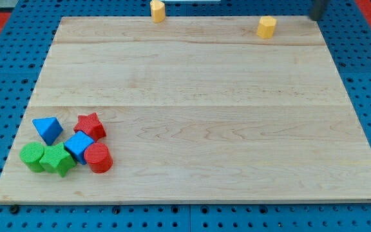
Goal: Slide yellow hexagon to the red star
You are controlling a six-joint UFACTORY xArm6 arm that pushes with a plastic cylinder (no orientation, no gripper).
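The yellow hexagon (266, 26) sat near the bench's (211, 129) top right edge, unmoved, well apart from the red star (90, 125) clustered near the bottom left corner. The rod's tip was in sight at the board's top right corner.

Blue triangle (47, 129), blue cube (78, 145), red cylinder (98, 158), green blocks (47, 158), yellow block (157, 10)

One high view looks down (slightly tilted) over the whole board (192, 109).

Between the yellow hexagon block (266, 27) and the red star block (90, 125), the wooden counter (211, 129) lies open; blue cube (78, 146) and red cylinder (98, 158) crowd the star.
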